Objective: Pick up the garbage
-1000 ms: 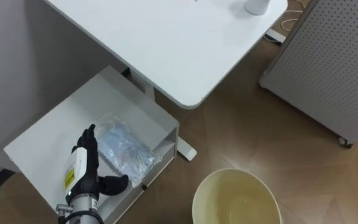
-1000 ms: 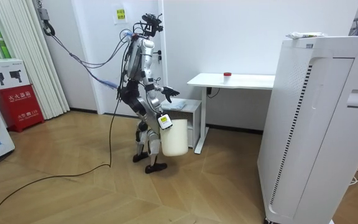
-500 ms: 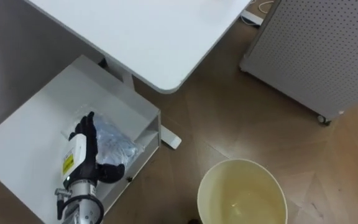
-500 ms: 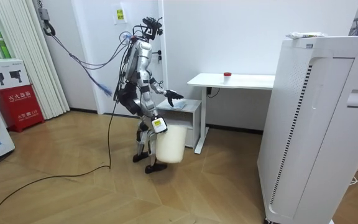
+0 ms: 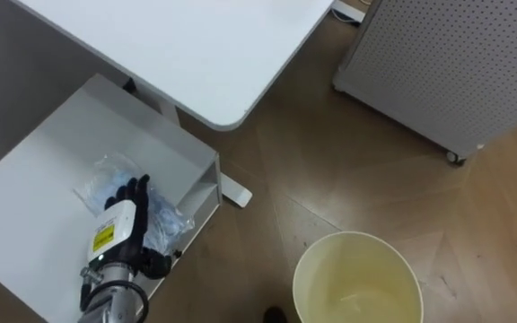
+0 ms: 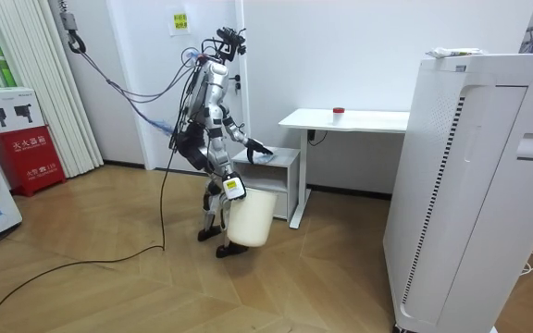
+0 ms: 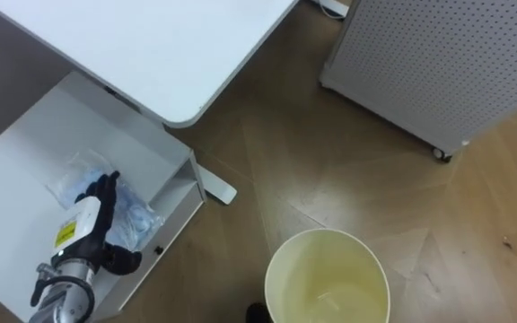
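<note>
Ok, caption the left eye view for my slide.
The left hand rests open on a clear plastic bag atop the low white cabinet, cream bucket to its right.

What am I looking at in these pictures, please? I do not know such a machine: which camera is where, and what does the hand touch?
This is a humanoid robot on two legs, tidying a room. Two pictures come from the cameras in its head, looking down; the third from a camera standing in the room. The robot stands by a low white cabinet beside a white desk. On the cabinet lies a clear plastic bag with something bluish inside: the garbage. Its left hand rests on the bag, fingers fairly straight, not closed round it. In the room view a cream bucket hangs at its right hand.
</note>
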